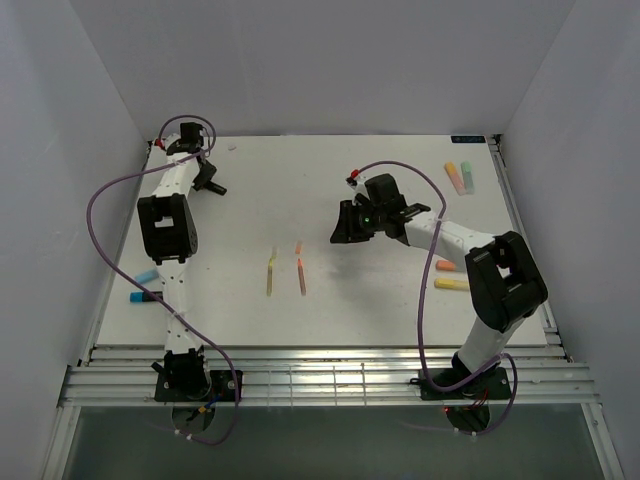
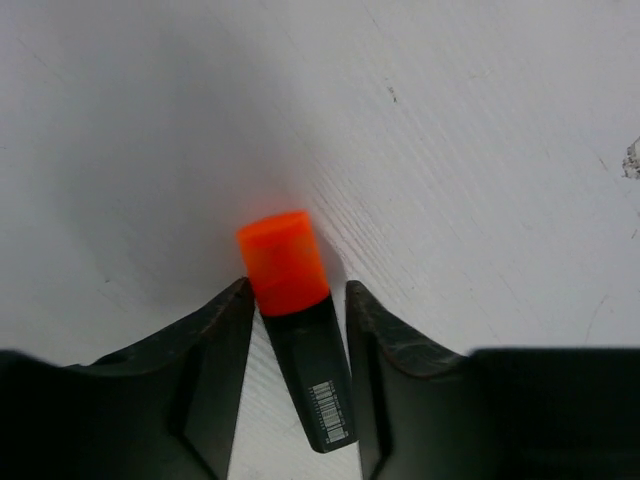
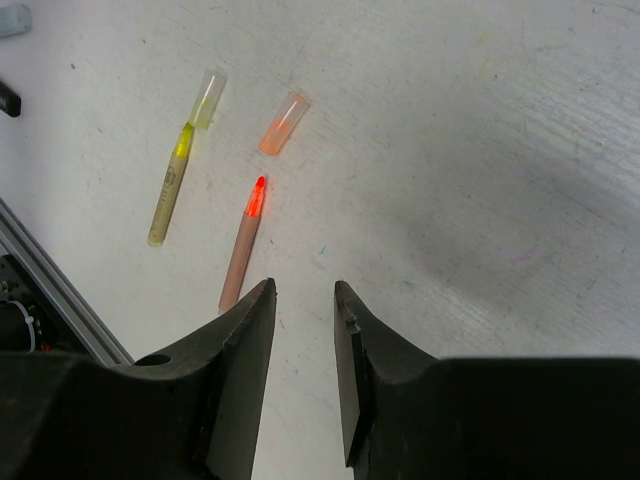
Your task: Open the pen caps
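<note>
In the left wrist view a black highlighter (image 2: 318, 380) with an orange cap (image 2: 283, 262) lies between my left gripper's (image 2: 297, 288) jaws. The left fingertip touches the cap and a thin gap shows on the right, so the gripper is open around it, at the far left of the table (image 1: 214, 187). My right gripper (image 3: 305, 287) is open and empty, low over the table's middle (image 1: 342, 228). Beyond it lie a yellow pen (image 3: 170, 195) and an orange pen (image 3: 243, 250), both uncapped, with a yellowish cap (image 3: 208, 98) and an orange cap (image 3: 284, 124) loose beside their tips.
Capped highlighters lie at the far right (image 1: 460, 177) and by the right arm, one orange (image 1: 445, 265) and one yellow (image 1: 452, 284). Two bluish ones (image 1: 147, 275) lie by the left arm. White walls close in the table; slatted rails run along the near edge (image 1: 320, 370).
</note>
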Controlling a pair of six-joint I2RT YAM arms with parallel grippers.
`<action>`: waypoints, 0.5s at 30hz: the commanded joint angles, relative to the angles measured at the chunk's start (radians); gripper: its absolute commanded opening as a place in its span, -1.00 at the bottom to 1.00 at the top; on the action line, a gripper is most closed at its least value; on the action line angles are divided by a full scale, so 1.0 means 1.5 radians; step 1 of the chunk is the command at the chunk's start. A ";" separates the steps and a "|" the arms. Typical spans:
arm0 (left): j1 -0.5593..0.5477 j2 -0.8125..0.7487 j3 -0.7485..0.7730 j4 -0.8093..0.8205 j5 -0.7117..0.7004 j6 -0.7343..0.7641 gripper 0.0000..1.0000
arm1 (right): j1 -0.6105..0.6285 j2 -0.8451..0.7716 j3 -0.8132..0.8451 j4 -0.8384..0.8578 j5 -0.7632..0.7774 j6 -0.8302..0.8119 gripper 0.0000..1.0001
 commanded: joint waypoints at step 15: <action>-0.011 -0.053 -0.117 0.045 0.078 0.105 -0.66 | -0.006 -0.050 -0.032 0.039 -0.020 0.014 -0.30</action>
